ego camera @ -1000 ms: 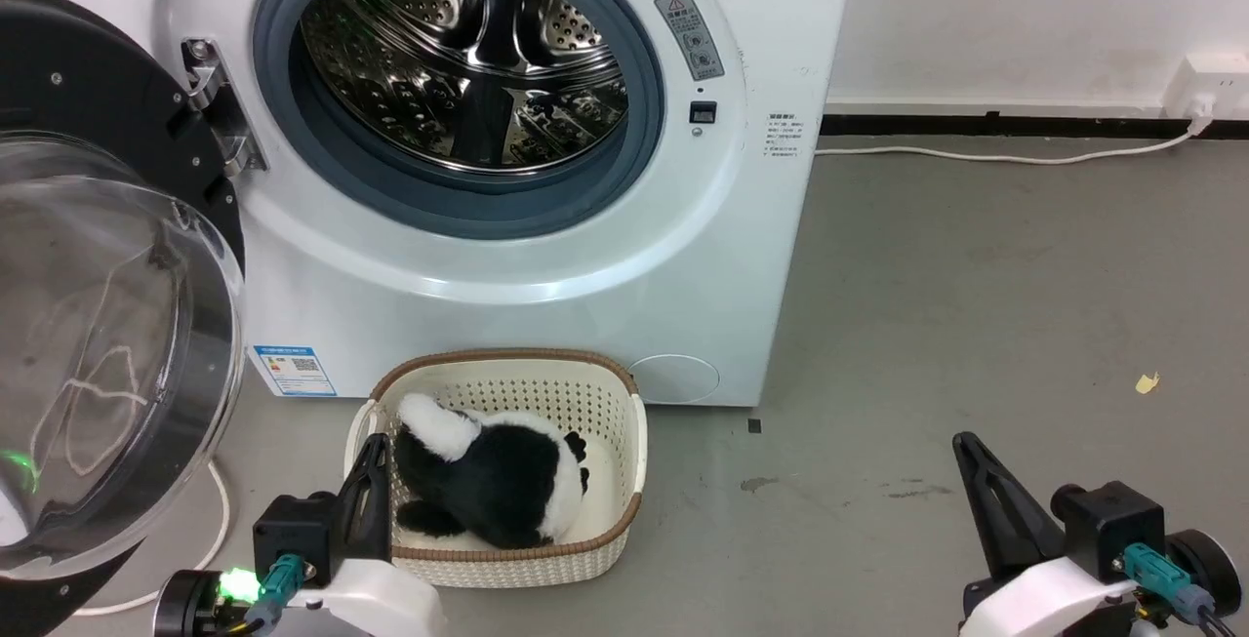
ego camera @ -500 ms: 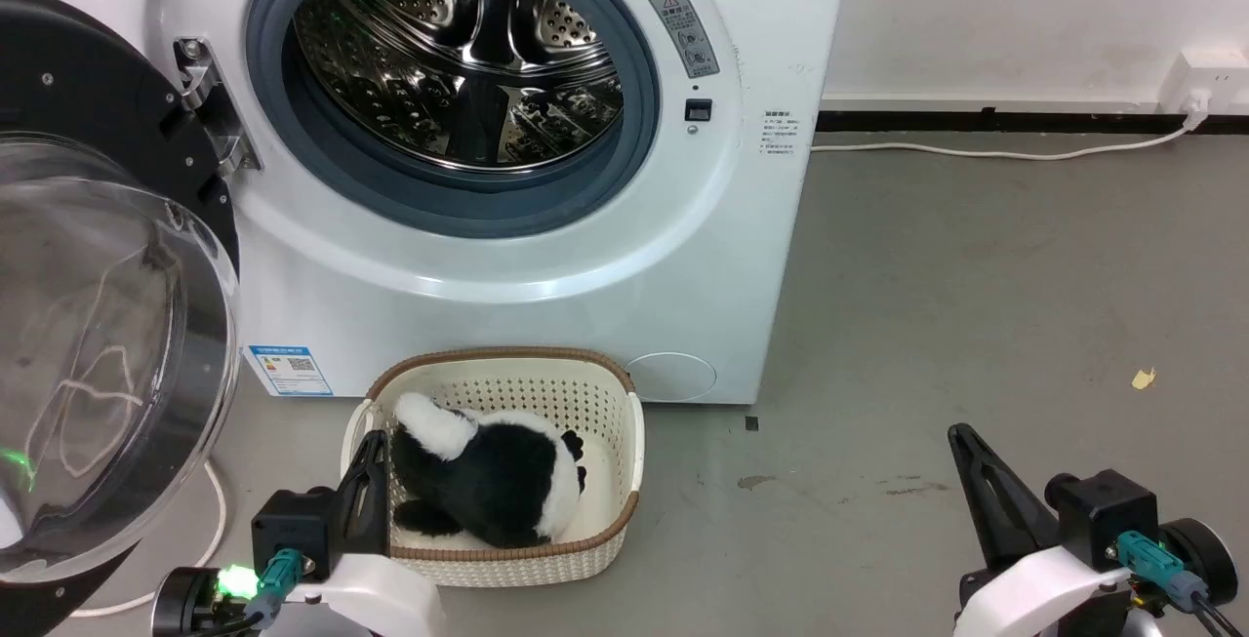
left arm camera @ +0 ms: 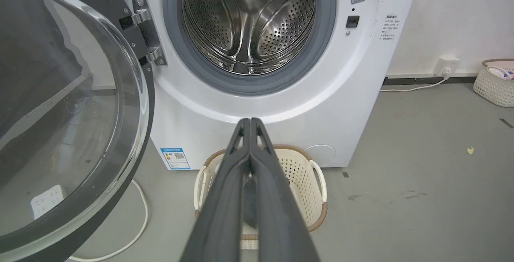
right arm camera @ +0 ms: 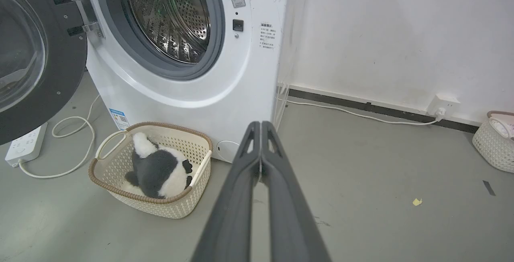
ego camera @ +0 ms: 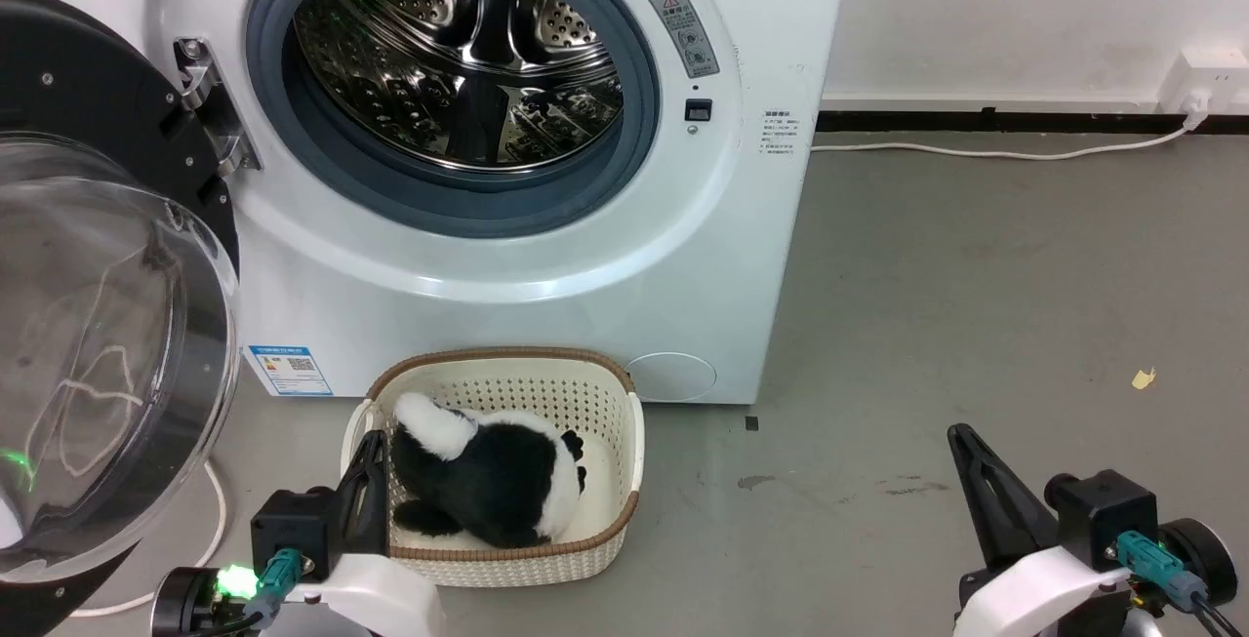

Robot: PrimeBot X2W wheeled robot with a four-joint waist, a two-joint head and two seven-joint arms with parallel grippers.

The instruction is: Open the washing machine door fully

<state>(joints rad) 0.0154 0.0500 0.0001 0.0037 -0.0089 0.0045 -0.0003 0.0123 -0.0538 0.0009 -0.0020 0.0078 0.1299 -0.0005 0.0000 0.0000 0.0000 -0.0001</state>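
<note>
The white washing machine (ego camera: 546, 266) fills the upper left of the head view, its steel drum (ego camera: 459, 61) exposed inside the grey-blue gasket. The washing machine door (ego camera: 88, 325) stands swung wide to the left on its metal hinge (ego camera: 210, 105), black rim and clear bulging window facing me; it also shows as the door (left arm camera: 60, 113) and the door (right arm camera: 32, 53) in the wrist views. My left gripper (ego camera: 371, 447) is shut, low at the left by the basket, apart from the door. My right gripper (ego camera: 961, 437) is shut over bare floor at the lower right. Both hold nothing.
A cream basket (ego camera: 605, 530) with a black-and-white plush toy (ego camera: 488, 481) sits on the floor before the machine. A white cable (ego camera: 220, 520) loops under the door, leading to a power strip (right arm camera: 24, 143). Another basket (right arm camera: 494, 141) stands by the right wall, near a wall socket (ego camera: 1205, 81).
Between the earliest frame and half a second ago the whole head view shifted slightly, so the camera moved. Since then nothing has visibly changed.
</note>
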